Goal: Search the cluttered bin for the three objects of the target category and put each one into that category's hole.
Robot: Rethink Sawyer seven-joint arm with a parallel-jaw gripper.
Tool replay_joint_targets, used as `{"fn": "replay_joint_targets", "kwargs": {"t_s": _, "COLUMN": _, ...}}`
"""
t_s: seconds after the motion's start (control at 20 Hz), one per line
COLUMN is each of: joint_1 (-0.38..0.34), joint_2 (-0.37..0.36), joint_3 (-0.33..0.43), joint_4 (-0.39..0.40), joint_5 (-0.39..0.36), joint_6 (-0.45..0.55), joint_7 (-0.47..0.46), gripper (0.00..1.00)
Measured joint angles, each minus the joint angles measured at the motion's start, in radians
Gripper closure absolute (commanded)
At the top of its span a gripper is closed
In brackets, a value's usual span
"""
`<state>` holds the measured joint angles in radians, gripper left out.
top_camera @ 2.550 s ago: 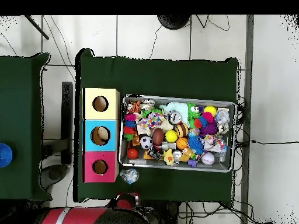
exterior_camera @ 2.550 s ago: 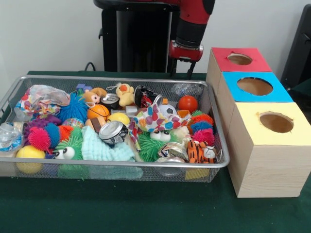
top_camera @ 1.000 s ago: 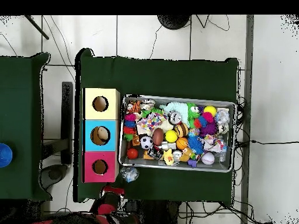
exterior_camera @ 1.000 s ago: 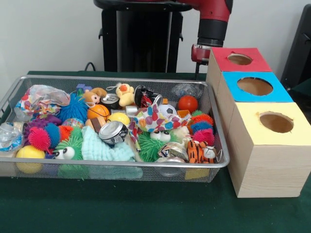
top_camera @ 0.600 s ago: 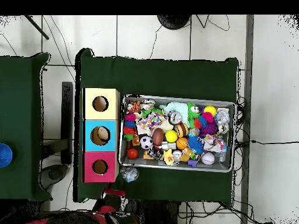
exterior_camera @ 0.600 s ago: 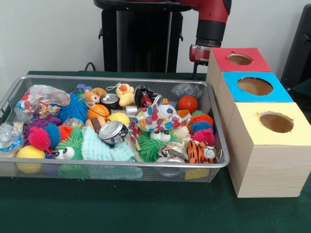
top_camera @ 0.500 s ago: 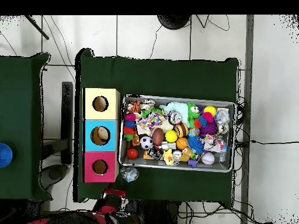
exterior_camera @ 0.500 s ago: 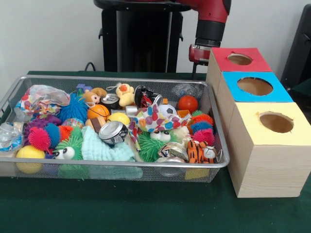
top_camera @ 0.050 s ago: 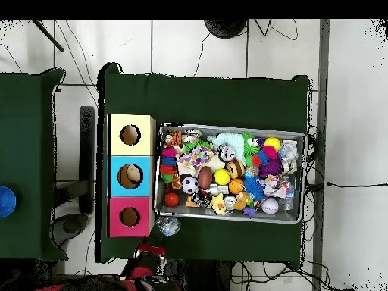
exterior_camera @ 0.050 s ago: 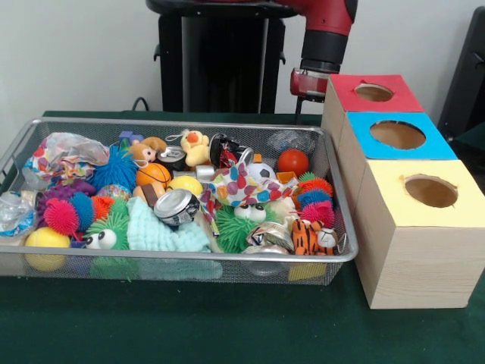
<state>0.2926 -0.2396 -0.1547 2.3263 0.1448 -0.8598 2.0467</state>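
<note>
Claw (exterior_camera @ 0.050 s ago: 303,114) hangs behind the red box (exterior_camera @ 0.050 s ago: 371,95), beyond the mesh bin (exterior_camera @ 0.050 s ago: 189,262) full of toys on the green tabletop (exterior_camera @ 0.050 s ago: 227,326); it is released.

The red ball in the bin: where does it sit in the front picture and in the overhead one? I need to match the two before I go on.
Front view: the red ball lies at the bin's far right, just left of the red-topped box.
Overhead view: the red ball lies in the bin's lower left corner, beside the soccer ball.
Shared landmark: the red-topped box, the box nearest the ball in both views.
</note>
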Motion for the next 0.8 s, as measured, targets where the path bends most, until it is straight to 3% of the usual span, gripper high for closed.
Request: {"fn": "replay_joint_targets", "kwargs": {"t_s": 0.8, "joint_1": 0.032, "joint_2": 0.008, "joint_3": -0.082, "joint_4": -0.012, "joint_5": 0.0, "joint_6": 0.066, "joint_7": 0.0, "gripper": 0.0}}
